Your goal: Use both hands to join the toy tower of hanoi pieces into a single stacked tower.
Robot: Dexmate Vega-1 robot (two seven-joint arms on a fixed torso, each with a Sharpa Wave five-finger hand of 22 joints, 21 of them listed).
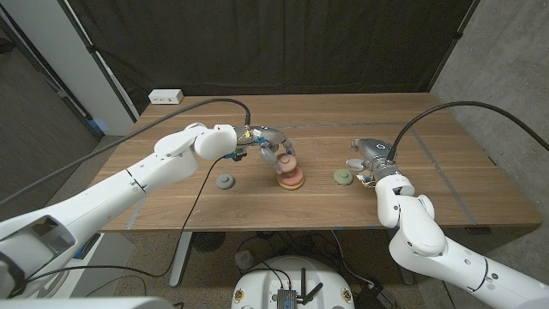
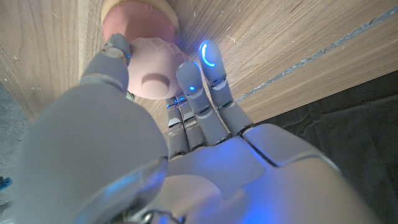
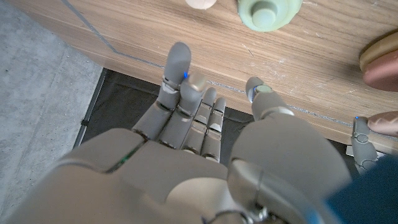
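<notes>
Fingers of the left hand (image 1: 273, 148) are seen closed around a small pink ring (image 1: 289, 160), which is held directly over the stacked tower (image 1: 289, 178) near the middle of the wooden counter (image 1: 446, 184). In the left wrist view the pink ring (image 2: 152, 76) is gripped between the thumb on one side and the other fingers (image 2: 189, 84) on the other, with a darker pink, wider piece (image 2: 140, 15) of the tower seen just beyond it; whether the ring is already seated on the tower cannot be told. The tower is made up of a few rounded pieces in pink and brownish tones.

A grey disc piece (image 1: 226, 181) lies on the counter just beside the left forearm, apart from the tower. A pale green disc piece (image 1: 344, 177) with a raised knob lies between the tower and the right hand (image 1: 367, 159), near the fingertips of that hand but not touched by them. The right hand is empty, with its fingers loosely spread and extended over the counter edge in the right wrist view, where the green piece (image 3: 268, 11) is seen just past the fingertips (image 3: 180, 59).

A white power strip (image 1: 166, 96) rests at the far corner of the counter, well apart from both hands.
</notes>
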